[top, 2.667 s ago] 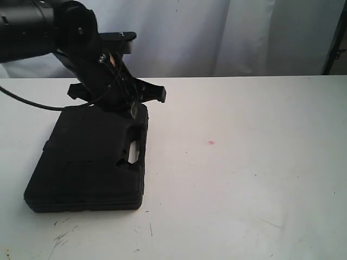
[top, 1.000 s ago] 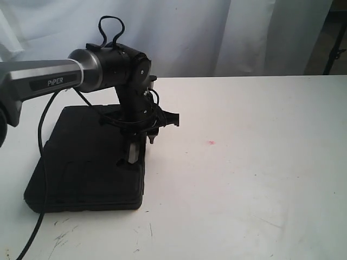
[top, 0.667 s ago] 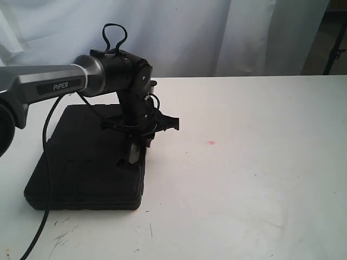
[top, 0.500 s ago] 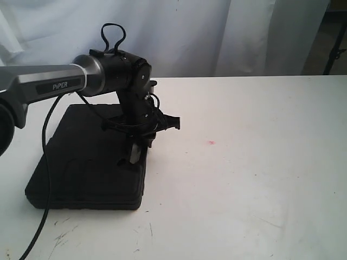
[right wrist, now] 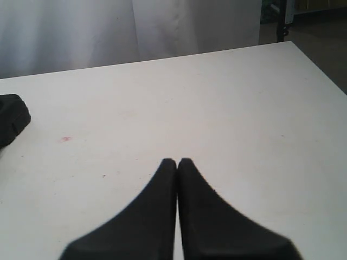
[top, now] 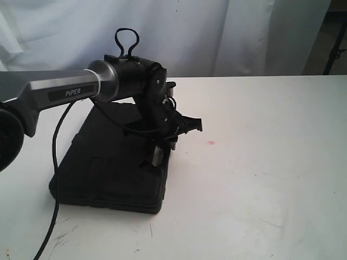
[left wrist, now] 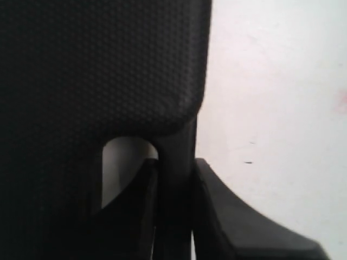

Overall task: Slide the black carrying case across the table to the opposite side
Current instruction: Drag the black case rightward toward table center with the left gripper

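Leftmost, toward the table's [top: 260, 179] left edge, lies the black carrying case [top: 103, 162], a flat moulded slab with pebbled plastic skin and rounded corners. Its slotted handle [left wrist: 174, 143] faces the table's middle, and the left gripper [top: 158, 153] is clamped on that bar, one smooth finger [left wrist: 133, 208] inside the slot. Beyond sits a tiny red spot [top: 211, 143]. Farther right, the right gripper [right wrist: 177, 162] has its tapered jaws pressed together, holding nothing.
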You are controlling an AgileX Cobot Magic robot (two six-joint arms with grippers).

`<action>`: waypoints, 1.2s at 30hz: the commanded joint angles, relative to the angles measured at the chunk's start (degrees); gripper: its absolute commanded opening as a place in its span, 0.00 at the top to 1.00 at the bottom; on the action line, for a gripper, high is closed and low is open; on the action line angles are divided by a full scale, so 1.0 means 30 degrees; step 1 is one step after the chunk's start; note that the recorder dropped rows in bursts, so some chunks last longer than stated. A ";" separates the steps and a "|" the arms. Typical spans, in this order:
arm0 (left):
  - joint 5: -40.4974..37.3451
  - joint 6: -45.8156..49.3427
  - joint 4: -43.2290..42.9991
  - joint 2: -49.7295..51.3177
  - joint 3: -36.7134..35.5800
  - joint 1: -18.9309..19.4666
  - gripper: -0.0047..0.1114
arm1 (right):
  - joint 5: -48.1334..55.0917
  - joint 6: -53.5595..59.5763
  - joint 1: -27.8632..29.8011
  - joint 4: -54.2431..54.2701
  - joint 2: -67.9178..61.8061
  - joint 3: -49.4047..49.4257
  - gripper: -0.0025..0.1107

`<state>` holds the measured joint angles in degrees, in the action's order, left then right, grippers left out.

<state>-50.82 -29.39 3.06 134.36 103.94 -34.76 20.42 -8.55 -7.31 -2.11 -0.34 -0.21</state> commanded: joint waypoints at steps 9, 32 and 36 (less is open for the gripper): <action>0.3848 -0.0099 0.3957 -0.0020 0.0133 -0.0972 0.96 | -0.0101 0.0031 0.0150 0.0024 0.0114 0.0069 0.98; 0.7862 -0.1056 0.6378 -0.0020 0.0133 -0.1464 0.96 | -0.0101 0.0031 0.0150 0.0024 0.0114 0.0069 0.98; 0.7870 -0.1026 0.6251 -0.0020 0.0133 -0.1819 0.96 | -0.0101 0.0031 0.0150 0.0024 0.0114 0.0069 0.98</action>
<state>-33.03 -31.29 17.61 135.19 103.94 -38.82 20.42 -8.55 -7.31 -2.11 -0.34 -0.21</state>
